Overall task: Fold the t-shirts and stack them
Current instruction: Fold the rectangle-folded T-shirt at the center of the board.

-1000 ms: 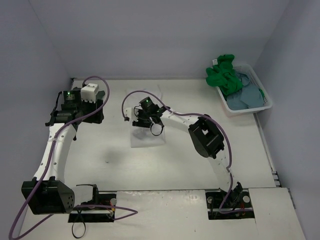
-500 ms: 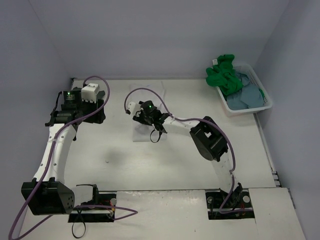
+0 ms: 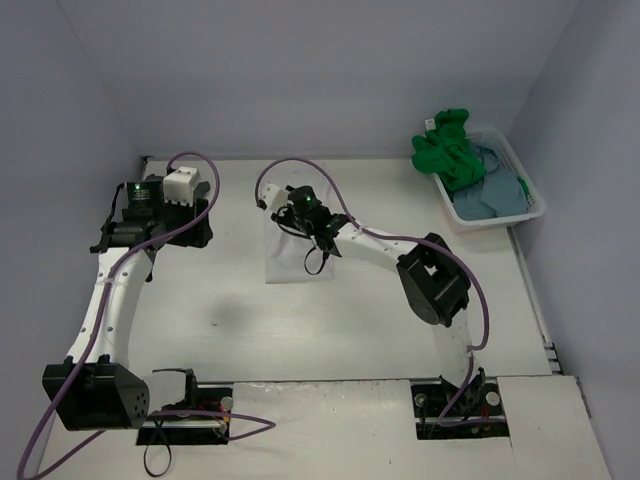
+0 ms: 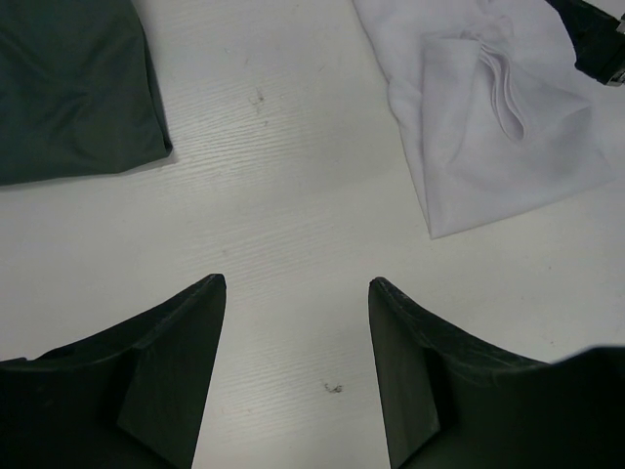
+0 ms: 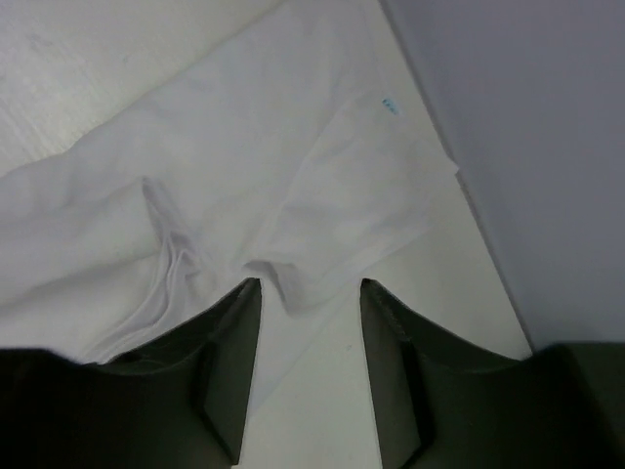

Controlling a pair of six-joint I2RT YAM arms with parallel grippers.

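Right tool (image 5: pixel 308 286) farther over white t-shirt (image 5: pixel 244 166)

A flat shirt (image 3: pixel 288 262) lies mid-bench (image 3: pixel 330 340), partly beneath the right fingers (image 5: pixel 229 362). To its left, apart from it, lies a folded shirt (image 4: pixel 68 88), and the left fingers (image 4: pixel 166 371) hang over the bare bench between the two. At the far right stands a basket (image 3: pixel 527 205); a heaped shirt (image 3: pixel 447 150) spills over its far rim, with a crumpled shirt (image 3: pixel 490 198) in front of it, inside

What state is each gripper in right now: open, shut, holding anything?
Left gripper: open, holding nothing.
Right gripper: open, poised just over the rumpled white cloth t-shirt, not clamped on it.
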